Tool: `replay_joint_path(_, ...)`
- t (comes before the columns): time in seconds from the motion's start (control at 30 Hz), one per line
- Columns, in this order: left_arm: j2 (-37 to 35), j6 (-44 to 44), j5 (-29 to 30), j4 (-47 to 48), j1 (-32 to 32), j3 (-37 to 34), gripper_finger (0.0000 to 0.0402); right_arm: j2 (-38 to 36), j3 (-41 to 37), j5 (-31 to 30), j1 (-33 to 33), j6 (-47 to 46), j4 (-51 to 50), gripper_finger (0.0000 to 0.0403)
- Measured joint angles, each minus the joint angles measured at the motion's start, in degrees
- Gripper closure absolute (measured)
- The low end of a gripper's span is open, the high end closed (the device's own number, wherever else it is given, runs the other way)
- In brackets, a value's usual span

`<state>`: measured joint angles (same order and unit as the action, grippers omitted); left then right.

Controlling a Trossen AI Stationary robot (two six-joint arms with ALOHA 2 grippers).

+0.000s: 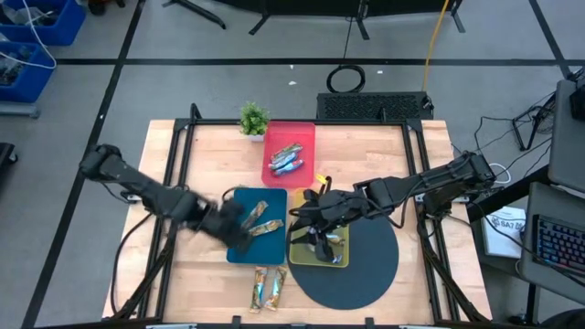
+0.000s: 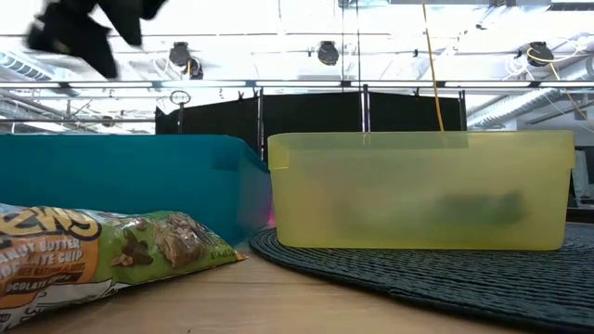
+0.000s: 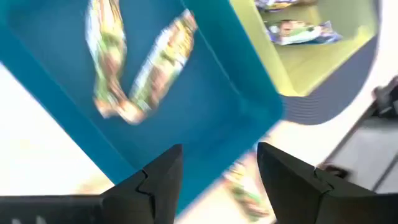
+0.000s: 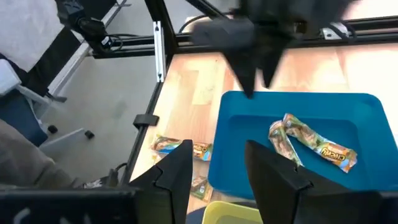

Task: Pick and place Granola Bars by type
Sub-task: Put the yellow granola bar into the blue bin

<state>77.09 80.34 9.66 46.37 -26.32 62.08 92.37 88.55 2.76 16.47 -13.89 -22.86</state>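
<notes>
Two green-and-orange wrapped granola bars [image 1: 260, 219] lie flat in the blue tray [image 1: 274, 245]. Blue-wrapped bars [image 1: 285, 161] lie in the red tray [image 1: 302, 134]. More bars [image 3: 297, 30] lie in the yellow tray [image 3: 292, 74]. Two bars [image 1: 268, 288] lie on the bare wood near the table's near edge. My left gripper [image 1: 239, 230] hovers open over the blue tray's near left corner; its wrist view shows it [image 3: 217, 152] empty above the tray's rim. My right gripper [image 1: 306, 217] hangs open and empty over the gap between the blue and yellow trays [image 4: 217, 149].
The yellow tray sits on a dark round mat [image 1: 366, 274]. A small green potted plant [image 1: 253, 118] stands at the far edge beside the red tray. In the low view one bar [image 2: 93, 250] lies close in front of the blue tray [image 2: 130, 181].
</notes>
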Motion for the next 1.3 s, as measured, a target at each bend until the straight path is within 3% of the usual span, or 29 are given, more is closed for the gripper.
replay_joint_path(0.1, 1.2, 12.1, 4.1, -1.9, -6.8, 1.2, 0.0191, -0.6, 0.0, -1.8, 0.2, 0.5, -0.6, 0.0264)
replay_joint_path(0.23, 4.2, 23.2, 5.0, -6.0, -13.8, 1.2, 0.0191, -2.1, 0.0, -5.0, 0.1, 2.8, -1.3, 0.0264)
replay_joint_path(0.5, 13.8, 33.8, 5.6, -17.9, -20.7, 1.2, 0.0190, -4.2, 0.0, -8.7, -1.1, 6.2, -0.7, 0.0264)
replay_joint_path(1.17, 29.1, 39.0, 5.3, -30.4, -17.3, 1.2, 0.0190, -4.6, 0.0, -10.0, -0.6, 7.6, 0.4, 0.0264)
replay_joint_path(1.3, 31.3, 39.8, 2.3, -28.4, -16.0, 1.2, 0.0190, -4.7, 0.0, -7.1, -0.2, 9.4, 1.6, 0.0264)
